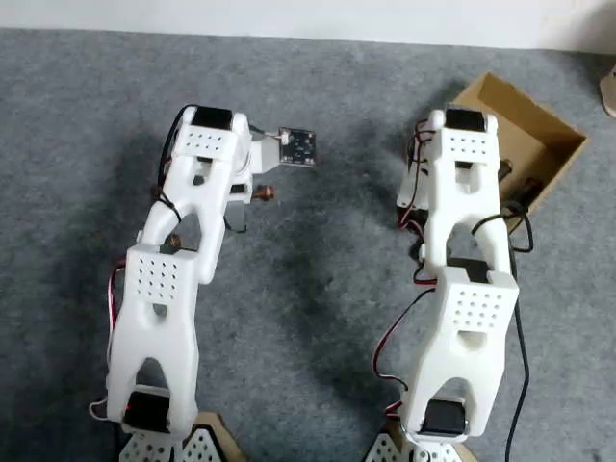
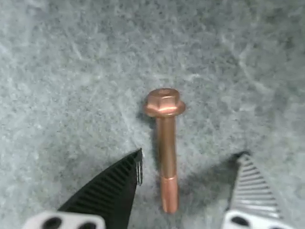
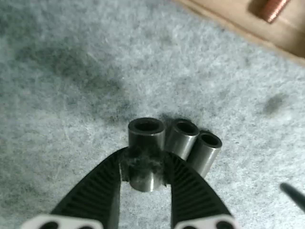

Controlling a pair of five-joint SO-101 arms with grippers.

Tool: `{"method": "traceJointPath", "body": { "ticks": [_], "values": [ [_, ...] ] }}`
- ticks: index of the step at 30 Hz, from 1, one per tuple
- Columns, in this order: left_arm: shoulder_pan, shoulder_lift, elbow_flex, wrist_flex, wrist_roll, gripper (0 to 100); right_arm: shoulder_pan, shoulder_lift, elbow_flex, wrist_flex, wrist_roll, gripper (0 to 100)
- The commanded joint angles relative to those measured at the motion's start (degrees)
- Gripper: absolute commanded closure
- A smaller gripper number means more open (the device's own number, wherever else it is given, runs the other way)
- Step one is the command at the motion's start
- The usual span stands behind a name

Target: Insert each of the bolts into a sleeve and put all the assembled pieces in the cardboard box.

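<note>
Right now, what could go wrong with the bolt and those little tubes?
The right jaws clamp one sleeve, and two more sleeves sit packed against it in a row; lifting might topple them. The copper bolt lies on the carpet between the open left jaws; its round shank could roll or slip as they close.

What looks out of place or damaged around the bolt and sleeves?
Nothing stands out. The bolt lies flat on the carpet within the open left gripper. The right gripper is shut on one sleeve, with two more sleeves packed against it, near the cardboard box.
</note>
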Motion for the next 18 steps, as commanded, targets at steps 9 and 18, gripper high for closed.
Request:
{"method": "traceJointPath", "body": {
  "ticks": [9, 18],
  "values": [
    [-0.48, 0.22, -1.54, -0.88, -0.35, 99, 0.57, -4.79, -0.92, -0.66, 0.62, 99.4],
    [-0.48, -0.13, -2.68, 5.36, -0.35, 99, 0.57, -4.79, -0.92, -0.92, 0.62, 99.4]
  ]
}}
